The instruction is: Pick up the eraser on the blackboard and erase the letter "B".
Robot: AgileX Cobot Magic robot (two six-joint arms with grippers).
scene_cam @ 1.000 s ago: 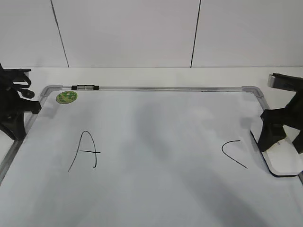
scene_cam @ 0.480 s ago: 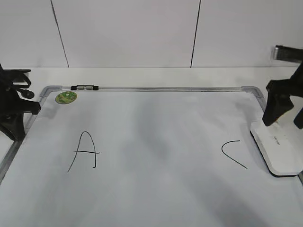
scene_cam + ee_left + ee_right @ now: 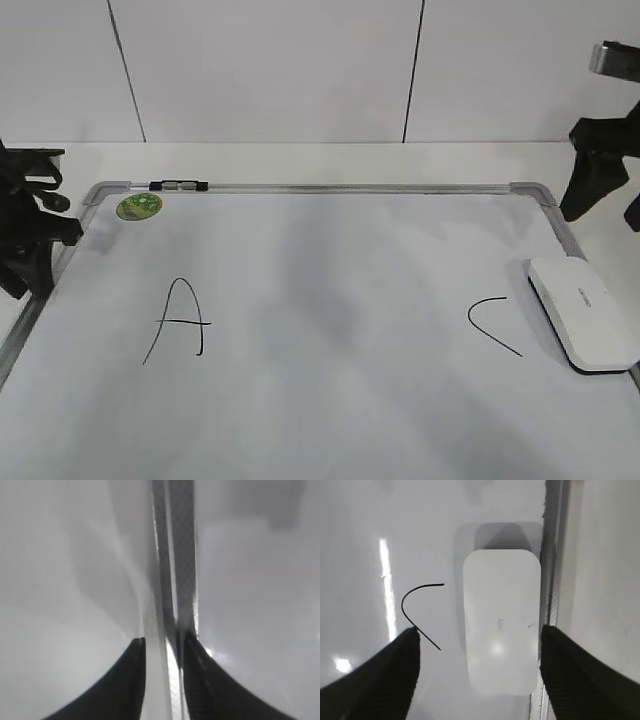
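Risks, nearest first:
- Smearing the "C" (image 3: 492, 322) if the eraser (image 3: 583, 312) gets dragged sideways on pickup; lies just beside that letter, flat on the blackboard (image 3: 330, 430) at its right edge.
- Catching the outer finger on the frame rail (image 3: 551, 580) on the way down; very little room between the eraser's long side and the rail in the right wrist view.
- Slipping out of a pinch (smooth rounded plastic, judged slick), more likely if gripped off-centre.
- Wiping the wrong letter: no "B" to be found anywhere on the board. Only the "A" (image 3: 180, 318) at left and the "C" at right, with bare white between them. Judged either already gone or never drawn; any stroke from here endangers the other two letters.

Pose:
- Left gripper (image 3: 165, 642): parked low over the board's left edge, pointing down. Jaws a narrow gap apart with the rail showing between the tips; cannot tell whether touching it or merely above it.
- Right gripper (image 3: 608, 212): raised well clear, above and behind the eraser near the far right corner, pointing down. Jaws spread wide, wider than the eraser's width, holding nothing. Eraser off-centre between the fingertips from the wrist camera.
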